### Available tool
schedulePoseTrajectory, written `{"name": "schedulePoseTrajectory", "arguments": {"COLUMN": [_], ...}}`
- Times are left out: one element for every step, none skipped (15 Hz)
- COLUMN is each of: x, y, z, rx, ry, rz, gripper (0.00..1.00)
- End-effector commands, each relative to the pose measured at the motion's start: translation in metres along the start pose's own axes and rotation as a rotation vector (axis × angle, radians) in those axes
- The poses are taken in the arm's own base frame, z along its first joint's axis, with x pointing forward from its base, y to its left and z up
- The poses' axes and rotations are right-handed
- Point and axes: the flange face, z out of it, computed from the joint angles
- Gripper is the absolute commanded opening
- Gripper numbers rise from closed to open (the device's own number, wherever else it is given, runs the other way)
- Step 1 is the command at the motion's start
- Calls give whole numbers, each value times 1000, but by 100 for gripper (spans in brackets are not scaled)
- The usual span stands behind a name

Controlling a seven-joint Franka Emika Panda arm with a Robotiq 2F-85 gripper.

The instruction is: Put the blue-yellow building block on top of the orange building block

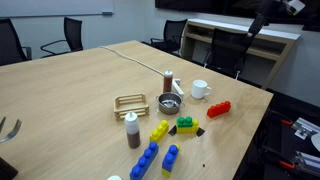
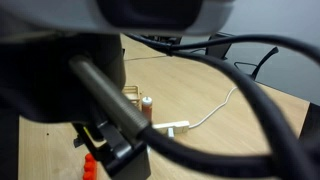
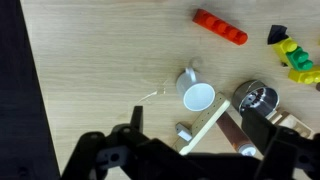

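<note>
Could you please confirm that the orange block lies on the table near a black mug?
Not quite: the mug is white, not black, as the wrist view shows. The orange block does lie on the table near it.

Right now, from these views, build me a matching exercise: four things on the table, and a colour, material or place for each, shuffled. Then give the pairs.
Things:
1 cup
2 bowl
3 rack
4 blue-yellow block

Descriptions:
a wooden
b beside the long blue block
c white
d metal

Pairs: 1-c; 2-d; 3-a; 4-b
</note>
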Motion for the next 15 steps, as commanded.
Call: {"name": "schedulePoseTrajectory", "arguments": {"x": [0, 4, 6, 8, 9, 8, 6, 2, -2, -9, -15, -22, -28, -19, -22], "y": [0, -6, -13, -29, -44, -63, -81, -100, -117, -133, -146, -156, -162, -161, -164], "z": [0, 1, 4, 9, 14, 21, 28, 39, 47, 56, 62, 67, 70, 73, 75], "rx": [0, -3, -7, 1, 10, 17, 29, 34, 43, 52, 61, 75, 85, 61, 63], "ry": [-1, 1, 2, -2, -8, -12, -21, -34, -47, -62, -80, -101, -109, -134, -140], "rz": [0, -18, -42, -98, -146, -220, -281, -344, -406, -468, -529, -590, -636, -560, -572], "gripper": [100, 100, 100, 100, 100, 100, 100, 100, 100, 100, 100, 100, 100, 100, 100]}}
